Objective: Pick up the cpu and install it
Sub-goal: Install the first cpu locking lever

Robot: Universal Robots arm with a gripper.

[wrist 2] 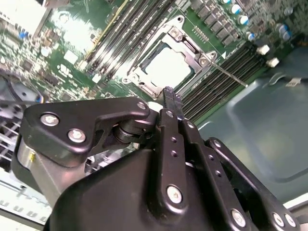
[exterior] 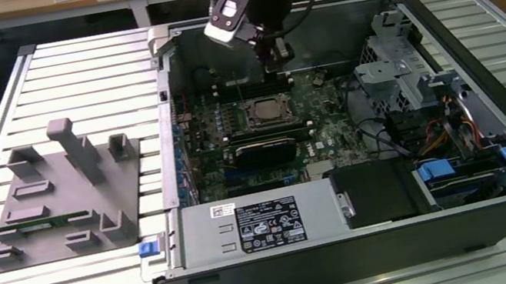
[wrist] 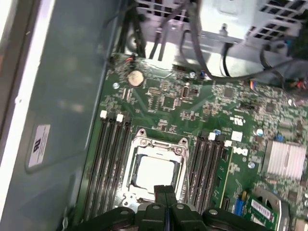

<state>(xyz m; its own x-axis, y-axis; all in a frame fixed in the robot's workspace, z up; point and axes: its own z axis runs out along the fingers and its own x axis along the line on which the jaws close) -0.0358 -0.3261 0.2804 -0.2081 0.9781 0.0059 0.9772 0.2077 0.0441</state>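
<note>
CPU (wrist: 156,173) sits flat in socket frame (wrist: 139,144) on mobo (wrist: 192,106); claw (wrist: 165,192) closed, empty, hovering over socket's far edge. Judged: placing done, install nearly complete. Next move calls for straight vert. clearance, no nudging it

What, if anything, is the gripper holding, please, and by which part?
Nothing: the black gripper is shut and empty, near the pale silver square cpu lying in its metal-framed socket.

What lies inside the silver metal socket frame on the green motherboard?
The small flat square cpu with a pale silver top lies inside the socket frame. The black gripper covers one edge of it in the first wrist view; whatever is under it is hidden.
</note>
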